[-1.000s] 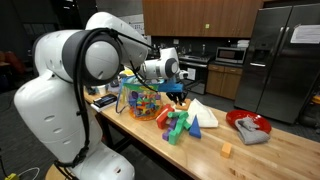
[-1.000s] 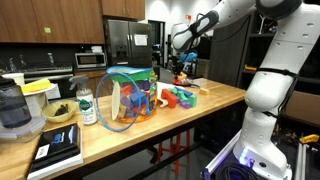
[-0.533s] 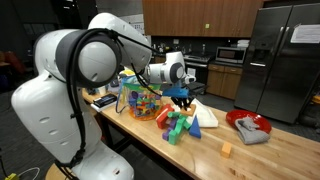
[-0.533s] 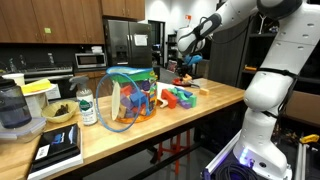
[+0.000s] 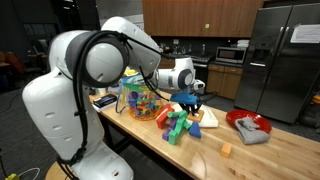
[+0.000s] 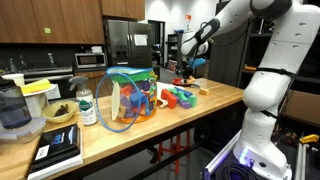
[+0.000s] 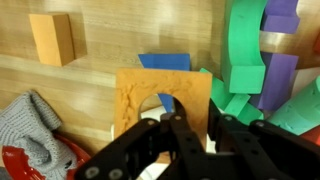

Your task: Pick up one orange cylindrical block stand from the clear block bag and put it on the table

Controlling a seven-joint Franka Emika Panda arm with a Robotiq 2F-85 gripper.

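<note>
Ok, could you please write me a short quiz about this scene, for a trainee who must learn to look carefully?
1. True or false: the gripper hangs over the clear block bag.
2. What does the gripper hold? A) a red block B) the orange block stand C) a purple block
3. What lies in the red dish?
Key: 1 false, it hangs past the bag, by the loose blocks; 2 B; 3 a grey cloth.
</note>
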